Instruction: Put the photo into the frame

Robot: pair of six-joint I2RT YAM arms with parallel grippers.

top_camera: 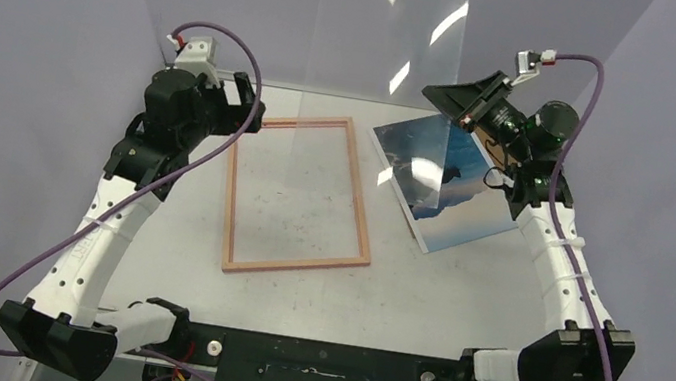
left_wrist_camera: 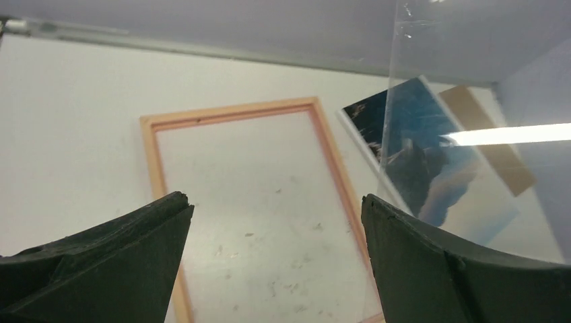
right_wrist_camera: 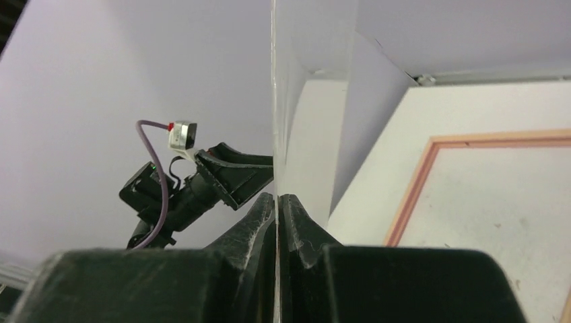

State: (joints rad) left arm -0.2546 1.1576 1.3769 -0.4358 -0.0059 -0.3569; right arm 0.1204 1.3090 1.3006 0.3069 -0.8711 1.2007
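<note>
R gripper (right_wrist_camera: 277,205) pinches clear sheet (top_camera: 386,46) upright by its edge. L gripper (left_wrist_camera: 276,202) gapes empty, upper left. Photo (top_camera: 446,182) lies flat, right of frame (top_camera: 360,194) at centre. Risk: the thin-edge pinch may let sheet slip and knock photo.

We record these colours:

- Frame (top_camera: 360,194): pale wood-orange with a pinkish tinge, plain.
- Photo (top_camera: 451,218): deep blue sea, dark cliffs, pale sky, thin white border.
- Clear sheet (top_camera: 386,46): colourless, streaked with white glare.
- Backing board (left_wrist_camera: 488,138): plain brown.
- Table (top_camera: 398,301): white, flecked with small dark marks.
- Left gripper (left_wrist_camera: 273,200) and right gripper (right_wrist_camera: 277,202): matt blackish green.
- Arms (top_camera: 111,227): white with black joints.
- Cables (top_camera: 235,39): purple.
- Walls (top_camera: 21,52): pale lilac.
</note>
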